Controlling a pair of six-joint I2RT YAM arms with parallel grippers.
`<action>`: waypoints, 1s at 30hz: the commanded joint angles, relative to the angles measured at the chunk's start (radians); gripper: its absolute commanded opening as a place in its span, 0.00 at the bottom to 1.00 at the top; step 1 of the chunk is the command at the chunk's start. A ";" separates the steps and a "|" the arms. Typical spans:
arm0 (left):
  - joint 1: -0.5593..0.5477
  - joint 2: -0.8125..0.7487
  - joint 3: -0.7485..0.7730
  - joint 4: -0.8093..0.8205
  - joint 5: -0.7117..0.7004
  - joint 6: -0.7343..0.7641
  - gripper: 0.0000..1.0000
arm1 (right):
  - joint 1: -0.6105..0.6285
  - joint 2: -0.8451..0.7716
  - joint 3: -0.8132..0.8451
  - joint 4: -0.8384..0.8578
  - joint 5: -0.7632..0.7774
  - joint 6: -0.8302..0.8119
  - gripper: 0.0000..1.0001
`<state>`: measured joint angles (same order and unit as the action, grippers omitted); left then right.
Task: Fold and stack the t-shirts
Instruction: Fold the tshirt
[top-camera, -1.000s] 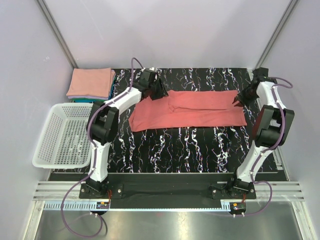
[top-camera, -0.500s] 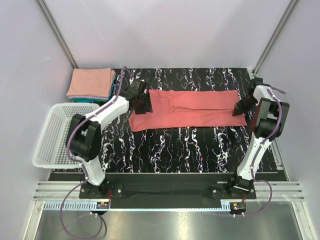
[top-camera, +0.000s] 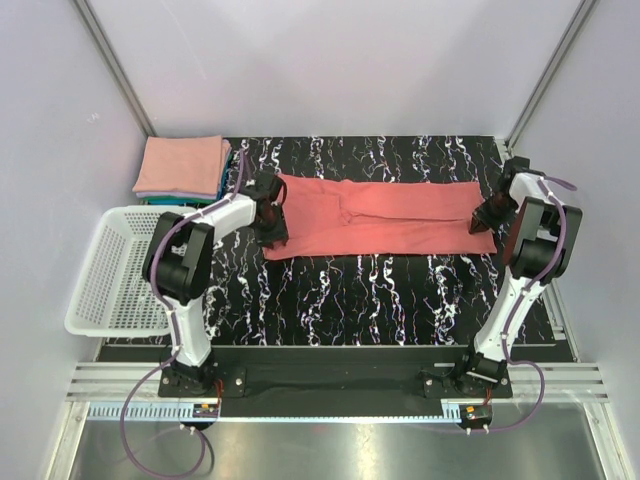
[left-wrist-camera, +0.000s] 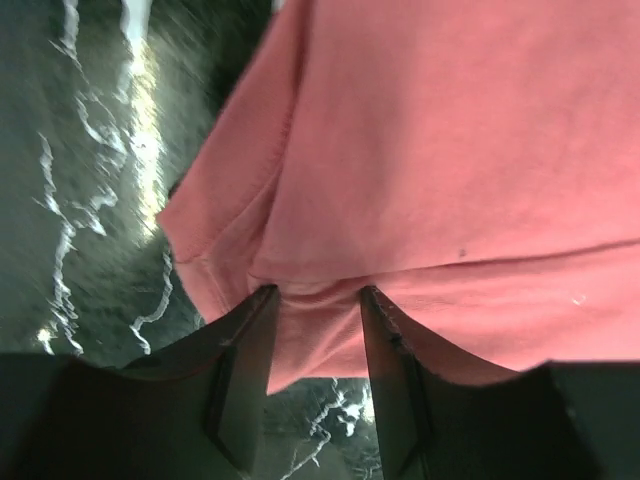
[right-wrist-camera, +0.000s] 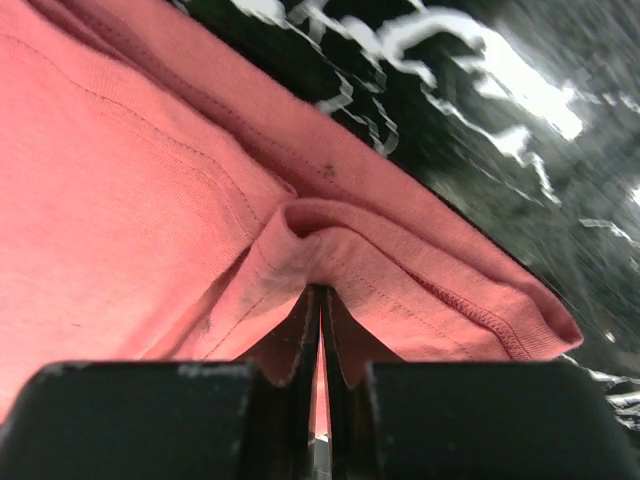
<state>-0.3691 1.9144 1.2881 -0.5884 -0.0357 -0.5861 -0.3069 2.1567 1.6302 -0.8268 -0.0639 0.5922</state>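
Right, one coral-red t-shirt (top-camera: 385, 215) lies spread as a long flat band across the back half of the worktop (top-camera: 380, 300), its long side running left to right. The left end effector (top-camera: 272, 225) sits low at the shirt's left edge. In the left wrist view its fingers (left-wrist-camera: 245, 350) stand apart astride the hem and cloth fills the gap, but I cannot tell if it is gripped. The right end effector (top-camera: 482, 218) is at the shirt's right edge, jaws pressed together and pinching a raised fold of the cloth, plain in the right wrist view.

A stack of folded t-shirts (top-camera: 182, 165) sits in the back left corner, salmon pink on top with teal showing underneath, near the left arm's elbow but apart from the spread shirt. A white mesh basket (top-camera: 130, 275) stands to the left, beside the worktop's left edge and next to the left arm. Nothing lies on the spread shirt itself; both arms reach over bare worktop to it. Purple cables (top-camera: 150, 255) loop along both arms.

The worktop is black with white marble-like veins, glossy in the wrist views. Pale plain walls (top-camera: 350, 70) close in the back and both sides, with metal posts in the back corners. Both arm bases are bolted to a dark rail (top-camera: 330, 380) at the near edge.
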 joint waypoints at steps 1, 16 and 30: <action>0.047 0.069 0.049 -0.022 -0.064 0.046 0.45 | -0.009 -0.050 -0.070 -0.012 0.093 -0.006 0.09; 0.159 0.339 0.721 -0.209 -0.104 0.190 0.48 | -0.006 -0.394 -0.350 -0.043 0.019 0.163 0.31; 0.131 0.165 0.370 0.070 0.175 0.026 0.50 | -0.006 -0.202 0.005 0.041 -0.155 -0.129 0.44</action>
<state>-0.2325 2.0861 1.6932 -0.6128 0.0566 -0.4999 -0.3099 1.9381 1.6073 -0.8146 -0.1600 0.5262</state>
